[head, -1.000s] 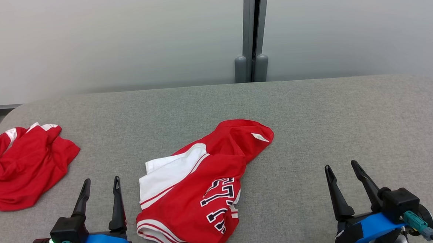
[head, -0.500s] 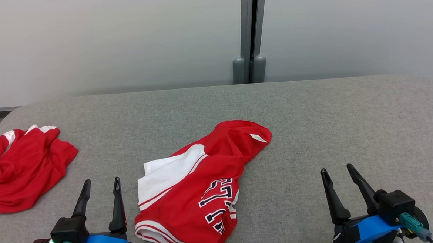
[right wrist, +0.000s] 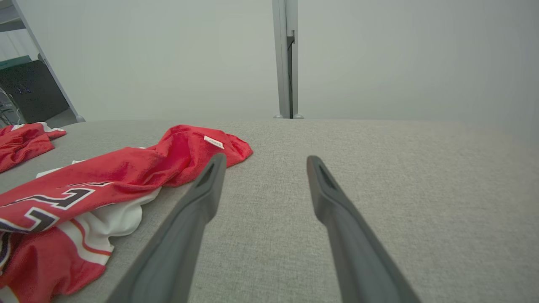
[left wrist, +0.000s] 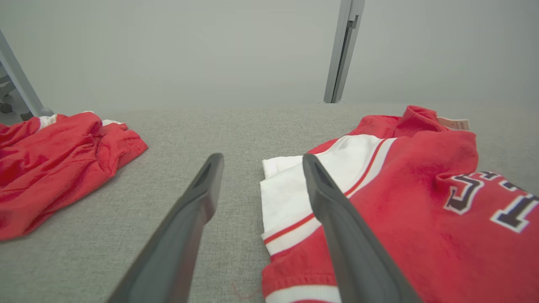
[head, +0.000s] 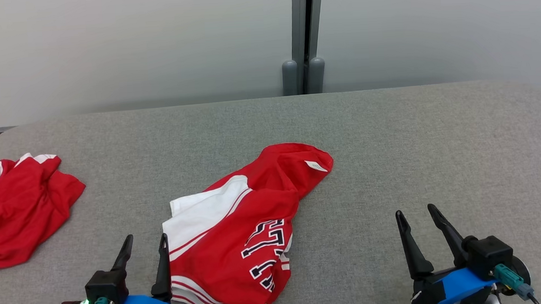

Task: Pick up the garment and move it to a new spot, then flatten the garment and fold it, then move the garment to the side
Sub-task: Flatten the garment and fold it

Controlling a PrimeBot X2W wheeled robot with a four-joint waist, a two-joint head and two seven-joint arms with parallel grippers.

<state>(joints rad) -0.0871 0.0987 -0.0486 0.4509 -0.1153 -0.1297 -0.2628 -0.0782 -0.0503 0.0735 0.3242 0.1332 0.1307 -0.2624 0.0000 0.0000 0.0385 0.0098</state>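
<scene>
Lying crumpled on the grey table (head: 390, 141), the red-and-white garment (head: 242, 227) sat directly right of the left gripper (head: 146, 238), whose right finger overlapped its white edge. The right gripper (head: 415, 210) stood well apart, further right of the garment. Both grippers were spread wide, holding nothing. A second red garment (head: 19, 211) lay left of the left gripper.

Left gripper (head: 146, 237), right gripper (head: 414, 210): long dark tapered fingers (head: 412, 251), black mounts (head: 489, 254), blue bands (head: 462, 284), teal connectors (head: 506, 273).
</scene>
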